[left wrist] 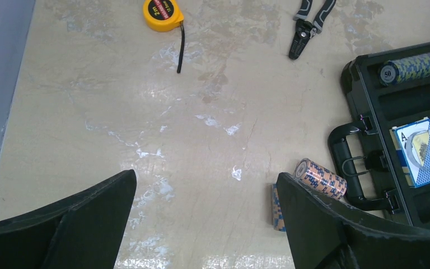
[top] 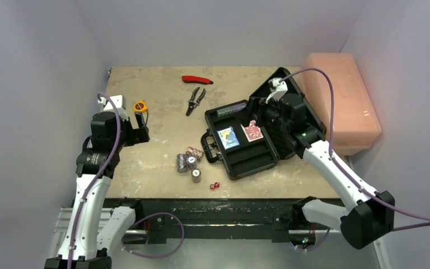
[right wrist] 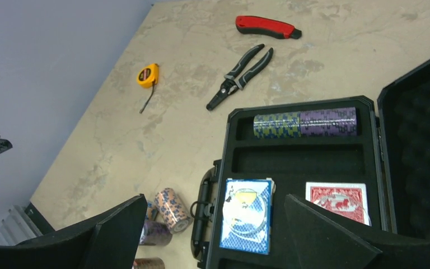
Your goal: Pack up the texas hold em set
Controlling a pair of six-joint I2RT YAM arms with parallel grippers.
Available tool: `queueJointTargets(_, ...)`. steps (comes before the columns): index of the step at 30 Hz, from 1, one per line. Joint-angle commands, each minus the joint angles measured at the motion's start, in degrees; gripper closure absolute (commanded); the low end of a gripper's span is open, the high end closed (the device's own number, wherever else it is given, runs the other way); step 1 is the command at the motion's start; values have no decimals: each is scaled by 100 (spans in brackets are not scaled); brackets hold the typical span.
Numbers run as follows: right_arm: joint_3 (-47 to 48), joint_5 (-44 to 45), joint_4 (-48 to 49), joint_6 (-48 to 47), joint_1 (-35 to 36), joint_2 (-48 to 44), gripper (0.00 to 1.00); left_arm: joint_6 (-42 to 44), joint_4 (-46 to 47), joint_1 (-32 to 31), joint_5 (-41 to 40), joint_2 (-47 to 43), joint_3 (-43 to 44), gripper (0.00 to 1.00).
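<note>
At the right-centre of the mottled beige bench (top: 145, 162), the black moulded-plastic briefcase (top: 253, 161) lies open. Its handle faces the loose pieces and its foam-lined lid (right wrist: 425, 168) is opened toward the pink translucent box (top: 341, 95). The far trough holds a row of blue-green and purple chip stacks (right wrist: 305, 123). The boxed blue card deck (right wrist: 246, 216) and red card deck (right wrist: 337, 200) lie flat in their recesses; the middle trough is vacant. Just outside the handle stands a cluster of loose cylindrical chip stacks (top: 190, 162), with two peach-and-blue stacks (left wrist: 320, 178) on their sides. The tiny red dice (top: 214, 185) lie nearer the arms. The right tool (right wrist: 214, 202) hovers over the case, jaws spread wide and empty. The left tool (left wrist: 204, 185), equally wide and empty, hangs above bare bench, apart from the cluster. Likely hazards: a smooth cylinder on its side rolls if one finger nudges it; a stack pinched off-centre may tilt or jam across a trough; the dice offer little to grip. A yellow tape measure (left wrist: 162, 14), black pliers (right wrist: 241, 75) and a red utility knife (right wrist: 266, 27) lie beyond.
</note>
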Motion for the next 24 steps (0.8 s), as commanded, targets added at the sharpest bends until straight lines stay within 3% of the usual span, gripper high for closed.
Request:
queueJointTargets(1,182,490,-529,-275,46,-459,1,7,70,0,14,-150,241,4)
queueJointTargets(24,-325,106,-699,-542,381,-1376,1,-63,-46,0,519,22,302,4)
